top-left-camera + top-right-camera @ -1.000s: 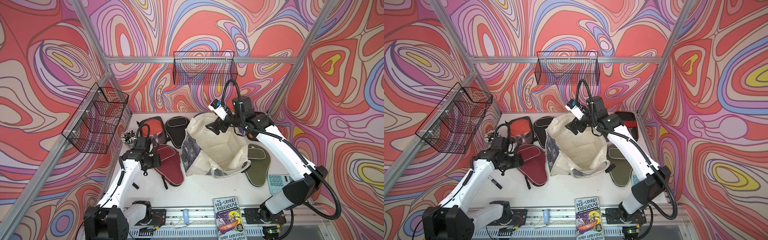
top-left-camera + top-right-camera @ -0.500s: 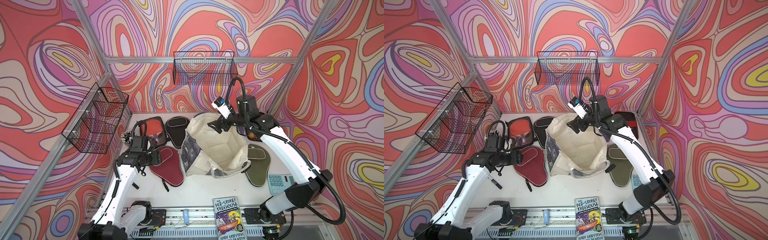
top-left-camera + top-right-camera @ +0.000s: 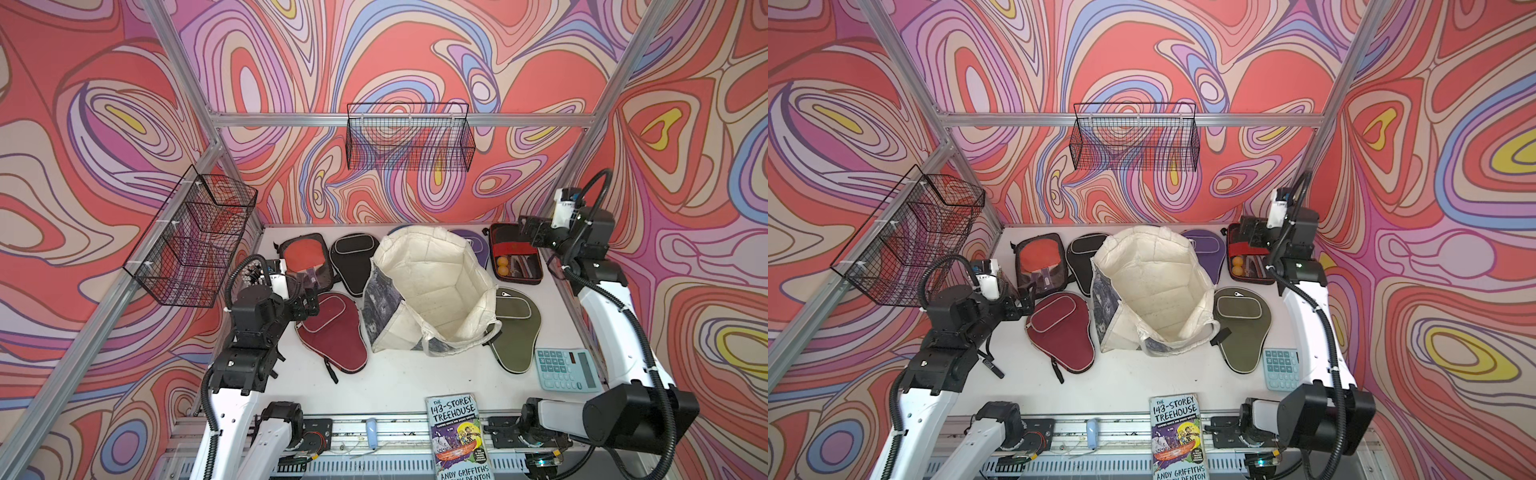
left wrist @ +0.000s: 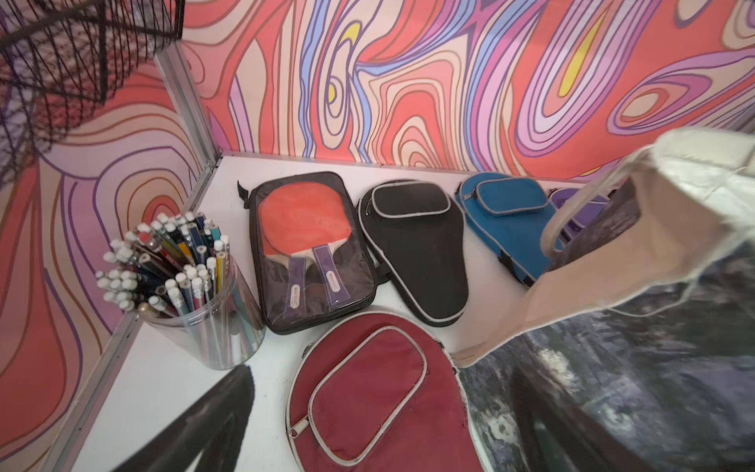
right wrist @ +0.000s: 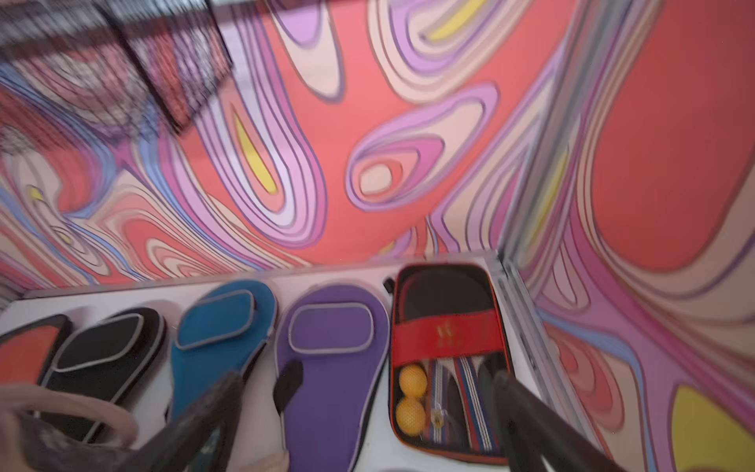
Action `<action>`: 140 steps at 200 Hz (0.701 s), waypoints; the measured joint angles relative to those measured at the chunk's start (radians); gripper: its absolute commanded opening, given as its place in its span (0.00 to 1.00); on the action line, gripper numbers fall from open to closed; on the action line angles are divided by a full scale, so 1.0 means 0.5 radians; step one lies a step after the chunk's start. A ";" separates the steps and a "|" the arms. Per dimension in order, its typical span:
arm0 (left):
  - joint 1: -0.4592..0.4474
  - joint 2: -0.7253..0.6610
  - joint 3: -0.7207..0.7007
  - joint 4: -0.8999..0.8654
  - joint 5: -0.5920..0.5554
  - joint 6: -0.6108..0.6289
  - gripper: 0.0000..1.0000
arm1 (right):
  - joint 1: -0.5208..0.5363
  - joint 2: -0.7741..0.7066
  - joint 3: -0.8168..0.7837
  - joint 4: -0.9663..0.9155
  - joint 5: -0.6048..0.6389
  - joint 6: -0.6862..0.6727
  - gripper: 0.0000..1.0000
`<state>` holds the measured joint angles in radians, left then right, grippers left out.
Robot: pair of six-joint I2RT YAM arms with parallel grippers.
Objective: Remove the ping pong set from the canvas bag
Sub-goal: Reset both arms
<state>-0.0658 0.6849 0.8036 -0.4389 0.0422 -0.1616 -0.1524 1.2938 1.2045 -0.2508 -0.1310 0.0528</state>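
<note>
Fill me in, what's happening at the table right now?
The canvas bag stands open in the middle of the table and shows nothing inside in both top views. Both grippers are open and hold nothing: the left gripper is beside the maroon cover, the right gripper above the case with orange balls at the back. The olive cover, black cover, blue cover, purple cover and red-paddle case lie around the bag.

Cream canvas bag [image 3: 432, 270], maroon cover [image 3: 332, 337].
</note>
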 measured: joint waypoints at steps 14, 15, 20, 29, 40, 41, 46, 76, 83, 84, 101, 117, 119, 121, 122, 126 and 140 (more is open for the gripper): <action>0.000 0.016 -0.132 0.079 -0.035 -0.027 1.00 | 0.007 -0.033 -0.320 0.160 0.105 0.036 0.98; 0.000 0.019 -0.146 0.084 -0.038 -0.032 1.00 | 0.007 -0.034 -0.335 0.169 0.110 0.037 0.98; 0.000 0.030 -0.185 0.108 -0.050 -0.043 1.00 | 0.007 -0.044 -0.445 0.239 0.137 0.049 0.98; 0.000 0.054 -0.259 0.153 -0.076 -0.063 1.00 | 0.006 -0.062 -0.656 0.366 0.175 0.076 0.98; 0.000 0.087 -0.352 0.223 -0.129 -0.091 1.00 | 0.006 -0.085 -0.919 0.554 0.208 0.111 0.98; 0.000 0.089 -0.359 0.228 -0.132 -0.092 1.00 | 0.006 -0.089 -0.954 0.579 0.212 0.117 0.98; 0.000 0.103 -0.399 0.259 -0.166 -0.106 1.00 | 0.006 -0.098 -1.053 0.652 0.218 0.131 0.98; -0.002 0.227 -0.579 0.462 -0.380 -0.155 1.00 | 0.056 -0.146 -1.579 1.181 0.257 0.160 0.98; -0.002 0.264 -0.624 0.524 -0.415 -0.159 1.00 | 0.087 -0.146 -1.646 1.290 0.277 0.156 0.98; -0.002 0.273 -0.636 0.541 -0.423 -0.162 1.00 | 0.091 -0.145 -1.653 1.301 0.278 0.155 0.98; -0.002 0.348 -0.766 0.718 -0.504 -0.178 1.00 | 0.178 -0.111 -1.723 1.548 0.331 0.127 0.98; -0.002 0.408 -0.891 0.915 -0.577 -0.178 1.00 | 0.240 -0.011 -1.731 1.816 0.375 0.108 0.98; -0.002 0.417 -0.906 0.945 -0.588 -0.175 1.00 | 0.245 0.001 -1.732 1.843 0.379 0.106 0.98; -0.002 0.422 -0.916 0.962 -0.596 -0.172 1.00 | 0.252 0.017 -1.734 1.881 0.384 0.105 0.98; -0.002 0.428 -0.925 0.979 -0.602 -0.171 1.00 | 0.256 0.028 -1.736 1.904 0.388 0.104 0.98; -0.002 0.446 -0.945 1.028 -0.616 -0.167 1.00 | 0.262 0.060 -1.740 1.962 0.397 0.101 0.98; -0.002 0.522 -0.986 1.197 -0.658 -0.136 1.00 | 0.272 0.178 -1.768 2.162 0.436 0.092 0.98</action>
<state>-0.0666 0.9459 0.3103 0.1596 -0.2871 -0.2295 -0.0166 1.3827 0.3206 0.8303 0.0872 0.0986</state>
